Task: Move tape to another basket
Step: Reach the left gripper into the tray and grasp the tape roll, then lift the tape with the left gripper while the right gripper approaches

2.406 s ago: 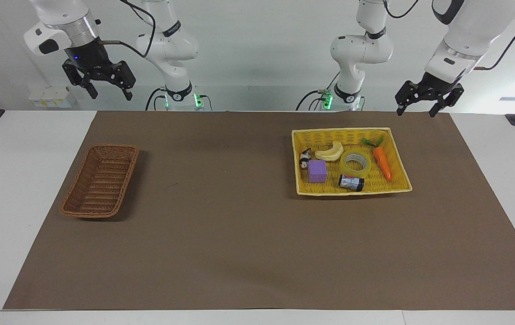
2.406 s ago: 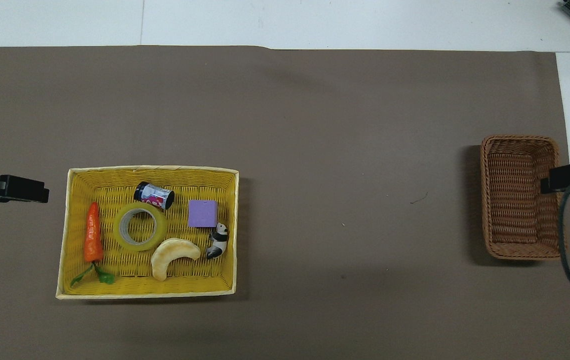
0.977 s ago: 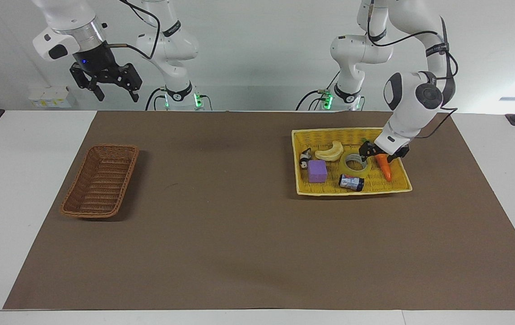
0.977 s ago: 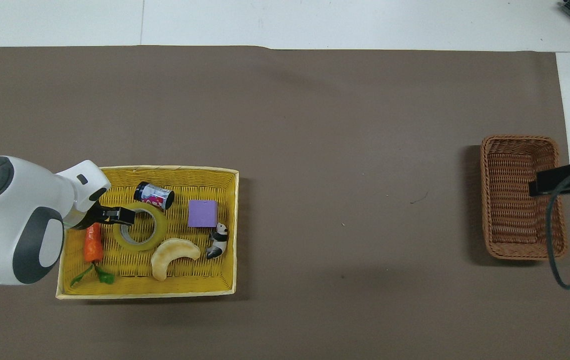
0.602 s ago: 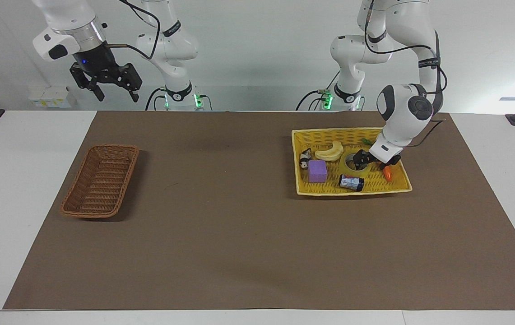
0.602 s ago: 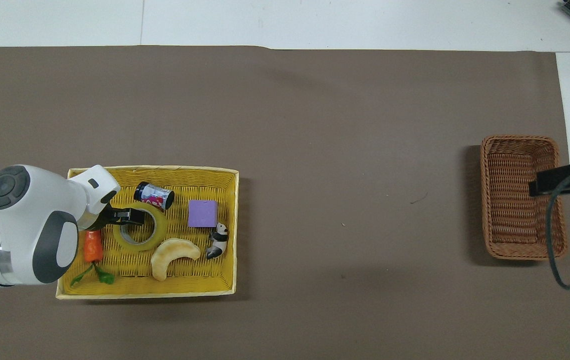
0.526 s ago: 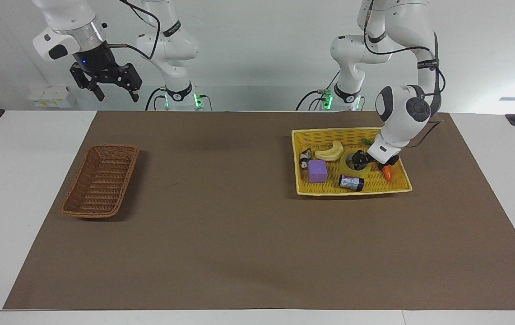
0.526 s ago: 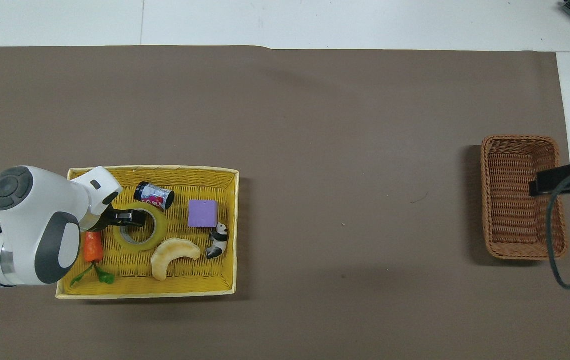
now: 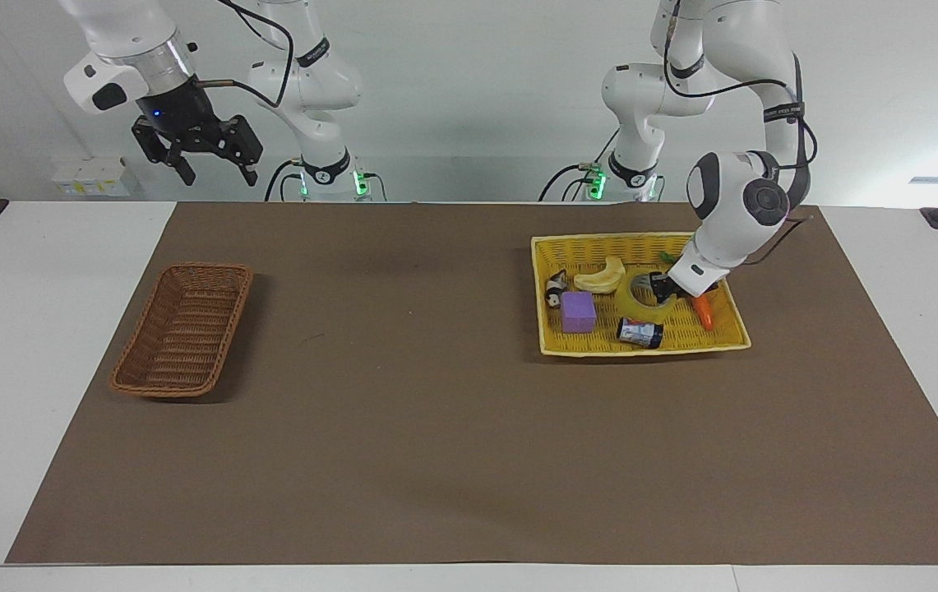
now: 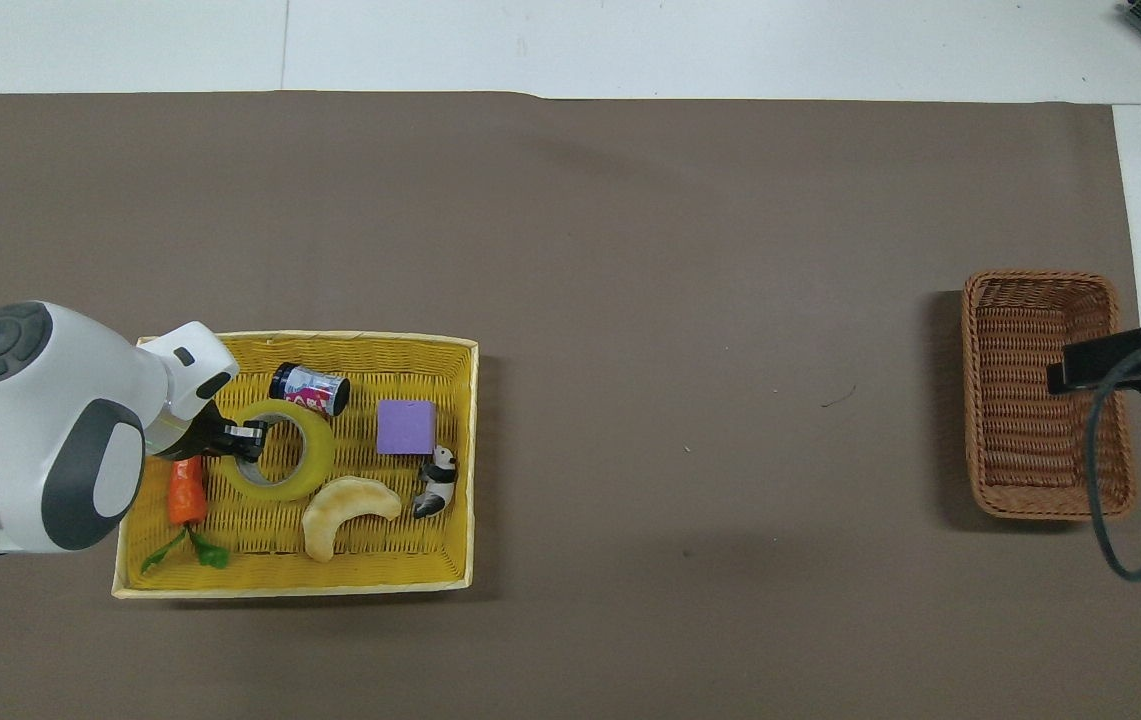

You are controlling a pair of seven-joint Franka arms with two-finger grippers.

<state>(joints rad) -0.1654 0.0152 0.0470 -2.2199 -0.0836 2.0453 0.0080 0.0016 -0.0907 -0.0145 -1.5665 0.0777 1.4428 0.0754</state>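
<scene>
Your left gripper (image 9: 663,289) grips tape (image 9: 647,306) rim in yellow tray (image 9: 727,329), left arm's end. Right gripper (image 9: 207,158) open, waits above brown basket (image 9: 181,329).

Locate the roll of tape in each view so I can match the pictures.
Facing view: the tape is in the yellow tray, middle right of the picture, at the left hand.
Overhead view: the tape is lower left.
Shared landmark: the purple block beside it.

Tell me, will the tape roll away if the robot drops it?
Probably not if the tape lands flat, as it lies now in the yellow tray. Dropped on its edge, the round roll could wheel off. It looks stiff.
</scene>
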